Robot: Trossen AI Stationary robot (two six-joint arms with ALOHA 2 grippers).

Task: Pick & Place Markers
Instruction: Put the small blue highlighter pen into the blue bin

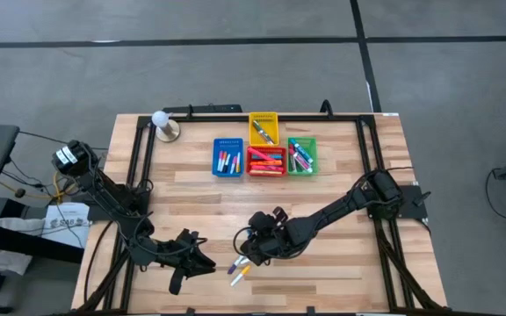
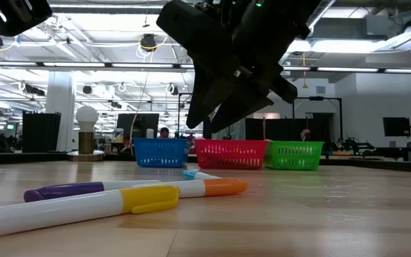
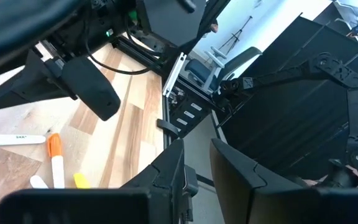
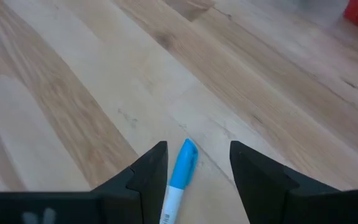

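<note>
From the high view I see the whole bench (image 1: 341,175): four bins in a cluster near the far edge, yellow bin (image 1: 263,126) behind, blue bin (image 1: 228,157), red bin (image 1: 266,161) and green bin (image 1: 302,155) in a row, each with markers inside. A white bulb on a round base (image 1: 163,125) stands near the far left corner. Only this view shows both arms whole.

The right gripper (image 1: 251,253) is low over the bench near the front edge, about midway along it. Its wrist view gives what the overhead cannot: the fingers (image 4: 146,171) stand apart, released, and the blue-capped marker (image 4: 181,167) lies on the wood between them, touching neither as far as I can see. Its barrel is cut off at the frame edge.

Just beside it, toward the front edge, lie three more: the orange-capped marker (image 2: 212,188), the purple marker (image 2: 66,191) and the yellow-capped marker (image 2: 84,207), best separated in the low view; overhead they merge into a small bundle.

The left gripper (image 1: 185,262) waits near the front edge, left of the markers, its fingers (image 3: 166,180) slightly apart and holding nothing. The right arm blocks much of the low view
</note>
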